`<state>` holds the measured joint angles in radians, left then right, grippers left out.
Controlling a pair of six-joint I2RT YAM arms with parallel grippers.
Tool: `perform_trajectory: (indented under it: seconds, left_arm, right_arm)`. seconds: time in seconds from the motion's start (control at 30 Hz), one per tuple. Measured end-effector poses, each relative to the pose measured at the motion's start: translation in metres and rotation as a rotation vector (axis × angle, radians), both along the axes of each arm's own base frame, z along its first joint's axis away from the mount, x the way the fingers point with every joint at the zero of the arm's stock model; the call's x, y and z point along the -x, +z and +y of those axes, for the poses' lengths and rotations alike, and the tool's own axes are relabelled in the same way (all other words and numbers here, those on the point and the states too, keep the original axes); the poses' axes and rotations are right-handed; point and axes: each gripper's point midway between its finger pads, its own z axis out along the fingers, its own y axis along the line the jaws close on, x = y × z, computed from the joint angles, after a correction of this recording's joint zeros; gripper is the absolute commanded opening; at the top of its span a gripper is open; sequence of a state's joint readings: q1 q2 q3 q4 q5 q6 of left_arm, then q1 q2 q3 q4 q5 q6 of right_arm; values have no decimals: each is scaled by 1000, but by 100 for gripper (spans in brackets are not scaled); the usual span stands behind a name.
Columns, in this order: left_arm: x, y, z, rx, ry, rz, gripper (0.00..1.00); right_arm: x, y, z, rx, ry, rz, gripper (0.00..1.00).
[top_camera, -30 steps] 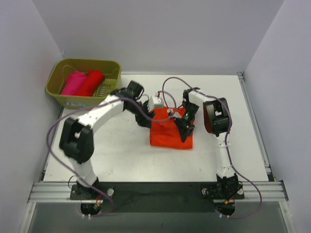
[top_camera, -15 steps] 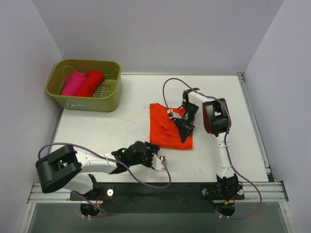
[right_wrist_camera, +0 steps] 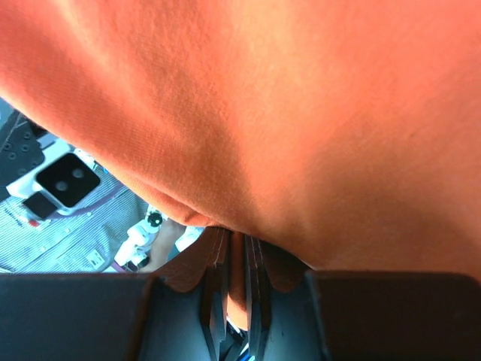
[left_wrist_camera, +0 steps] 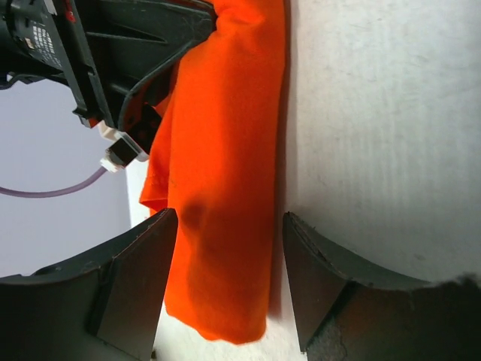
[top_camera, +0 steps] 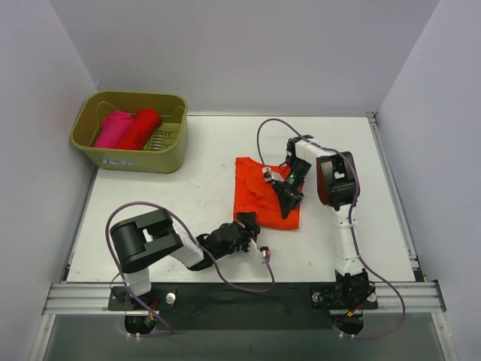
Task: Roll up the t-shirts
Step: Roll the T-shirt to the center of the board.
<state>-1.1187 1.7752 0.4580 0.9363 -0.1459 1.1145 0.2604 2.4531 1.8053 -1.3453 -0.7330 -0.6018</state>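
An orange-red t-shirt [top_camera: 257,197] lies partly folded on the white table [top_camera: 188,195]. My right gripper [top_camera: 288,201] is on its right side, shut on a fold of the cloth [right_wrist_camera: 263,113]; in the right wrist view that gripper [right_wrist_camera: 237,259] pinches a thin pleat. My left gripper [top_camera: 248,224] is low at the shirt's near left corner and open. In the left wrist view the shirt's end [left_wrist_camera: 225,188] lies between the two fingers [left_wrist_camera: 135,278], which do not squeeze it. A magenta t-shirt [top_camera: 113,128] and a deeper red one [top_camera: 141,128] lie rolled in the basket.
The olive-green basket [top_camera: 128,159] stands at the table's far left corner. The right arm's wrist and its cable [left_wrist_camera: 113,53] hang just above the shirt's far side. Grey walls close in the table on three sides.
My left arm let go at the shirt's far left, swung back toward its base, and now reaches the shirt's near left corner with jaws opened. The right gripper has kept its hold.
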Motion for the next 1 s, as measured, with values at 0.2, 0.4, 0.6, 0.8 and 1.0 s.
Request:
perform_trajectory:
  seconds: [0.2, 0.4, 0.6, 0.8, 1.0]
  left_arm:
    - [-19, 1, -10, 1, 39, -108, 67]
    - [-36, -3, -19, -13, 91, -122, 52]
    - [-46, -11, -24, -48, 125, -38, 43]
    - [-62, -14, -34, -80, 131, 182, 34]
    - [-63, -14, -36, -114, 52, 413, 29]
  right_arm:
    - [-2, 0, 1, -6, 3, 4, 1]
    - [-5, 0, 2, -24, 3, 6, 1]
    - [-6, -1, 1, -27, -2, 5, 15]
    - [-2, 0, -3, -77, -61, 0, 37]
    - [-33, 35, -31, -197, -201, -312, 100]
